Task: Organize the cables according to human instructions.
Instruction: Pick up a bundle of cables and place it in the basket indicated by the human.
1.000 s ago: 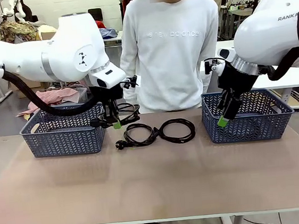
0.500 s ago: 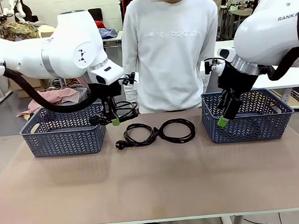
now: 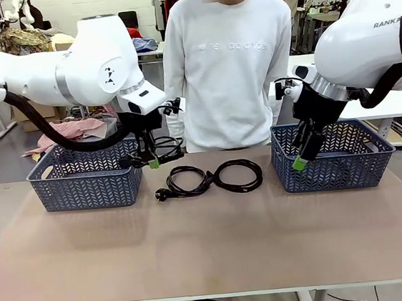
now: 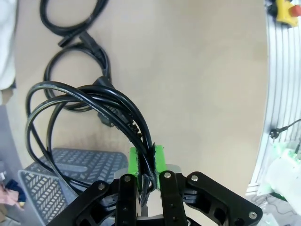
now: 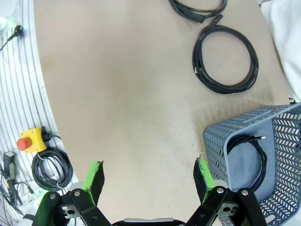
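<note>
My left gripper [image 3: 155,162] is shut on a coiled black cable [image 3: 165,149], held in the air just right of the left blue basket [image 3: 82,186]. In the left wrist view the green pads [image 4: 133,161] pinch the cable loops [image 4: 89,101] above the table. Two more coiled cables lie on the table between the baskets, one [image 3: 185,180] on the left with its plug out front and one [image 3: 239,174] on the right; the right wrist view shows that one [image 5: 227,59] too. Another cable [image 5: 250,157] lies inside the right basket [image 3: 332,169]. My right gripper [image 3: 300,160] hangs open over that basket's near left corner.
A person in a white sweatshirt [image 3: 232,68] stands at the far side of the table, behind the two cables. The near half of the tan table [image 3: 211,250] is bare. An emergency stop button [image 5: 30,139] sits past the table's edge in the right wrist view.
My left gripper has barely moved, still holding the cable. The right arm has held still.
</note>
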Action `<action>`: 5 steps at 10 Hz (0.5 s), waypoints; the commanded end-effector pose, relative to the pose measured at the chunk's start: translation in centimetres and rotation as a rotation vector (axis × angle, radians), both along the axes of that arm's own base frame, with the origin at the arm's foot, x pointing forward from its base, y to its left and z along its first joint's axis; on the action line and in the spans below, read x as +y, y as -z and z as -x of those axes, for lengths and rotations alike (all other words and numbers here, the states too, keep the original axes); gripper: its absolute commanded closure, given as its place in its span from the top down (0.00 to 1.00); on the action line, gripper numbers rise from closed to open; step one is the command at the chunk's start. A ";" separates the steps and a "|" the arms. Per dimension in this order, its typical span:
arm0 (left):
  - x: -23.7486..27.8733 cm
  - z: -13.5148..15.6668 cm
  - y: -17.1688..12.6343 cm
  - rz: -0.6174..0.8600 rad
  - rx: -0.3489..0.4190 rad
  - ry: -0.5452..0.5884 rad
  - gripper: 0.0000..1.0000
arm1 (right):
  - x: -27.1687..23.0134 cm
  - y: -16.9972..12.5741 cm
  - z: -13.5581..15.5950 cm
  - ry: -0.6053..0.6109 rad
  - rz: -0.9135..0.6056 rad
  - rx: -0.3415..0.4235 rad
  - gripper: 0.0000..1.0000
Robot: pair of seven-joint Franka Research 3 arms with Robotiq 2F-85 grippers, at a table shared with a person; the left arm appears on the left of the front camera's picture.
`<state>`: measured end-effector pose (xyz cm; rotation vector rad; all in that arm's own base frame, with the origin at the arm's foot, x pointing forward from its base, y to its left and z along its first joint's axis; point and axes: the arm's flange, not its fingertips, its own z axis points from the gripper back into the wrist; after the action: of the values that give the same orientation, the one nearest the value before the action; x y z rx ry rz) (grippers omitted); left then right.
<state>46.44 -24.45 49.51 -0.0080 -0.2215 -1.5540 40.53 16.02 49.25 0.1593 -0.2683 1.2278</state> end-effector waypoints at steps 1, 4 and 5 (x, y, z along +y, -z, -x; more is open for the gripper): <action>2.9 -0.6 -0.5 -0.010 -0.051 0.017 0.16 | 0.2 -0.2 -0.2 0.000 0.002 0.001 1.00; 7.3 -2.3 -0.6 -0.040 -0.075 0.053 0.16 | 0.2 -0.2 -0.2 0.000 0.002 0.001 1.00; 8.7 -3.1 -0.5 -0.067 -0.082 0.066 0.16 | 0.2 -0.2 -0.2 0.000 0.002 0.001 1.00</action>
<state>49.43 -16.89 50.22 0.0607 -0.2340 -1.5903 40.53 16.03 49.25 0.1593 -0.2682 1.2278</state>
